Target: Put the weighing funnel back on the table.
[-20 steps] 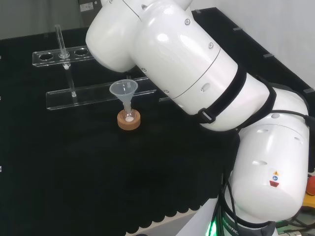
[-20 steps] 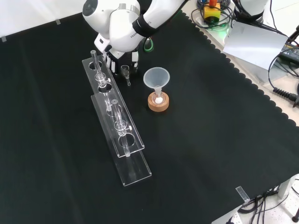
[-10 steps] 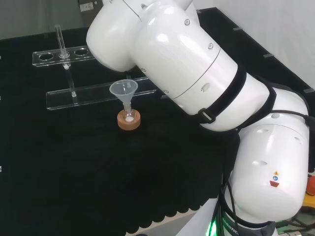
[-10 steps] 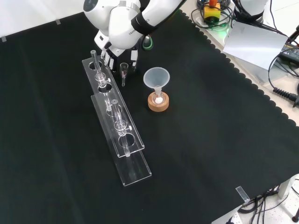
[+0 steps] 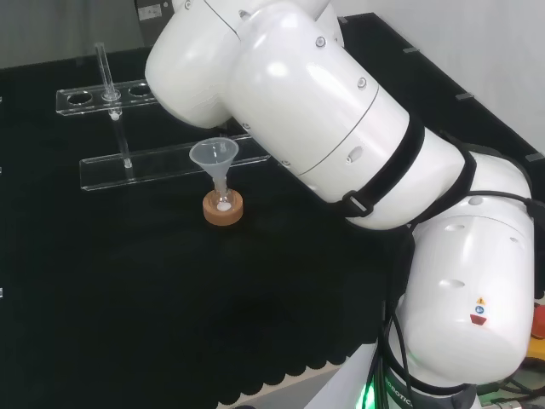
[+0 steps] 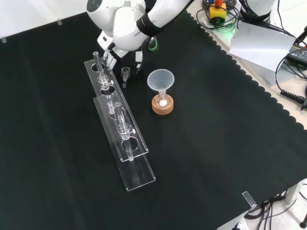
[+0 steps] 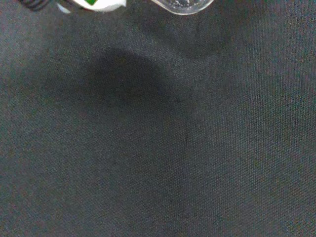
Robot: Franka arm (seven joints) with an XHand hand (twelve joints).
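Nearest, front view: long clear rack (image 6: 135, 152) running from mid-cloth toward far edge, tubes upright in holes, out of working lane. Just beside it, funnel (image 6: 160, 80) parked stem-down in flask on cork ring (image 6: 162, 106), so it can't tip. Farther back, weighing funnel (image 6: 125, 74) near cloth's far edge, between rack and funnel, right under hand (image 6: 114, 53). Can't tell if hand grips it or has let go, tbh. My guess: set-down about finished.
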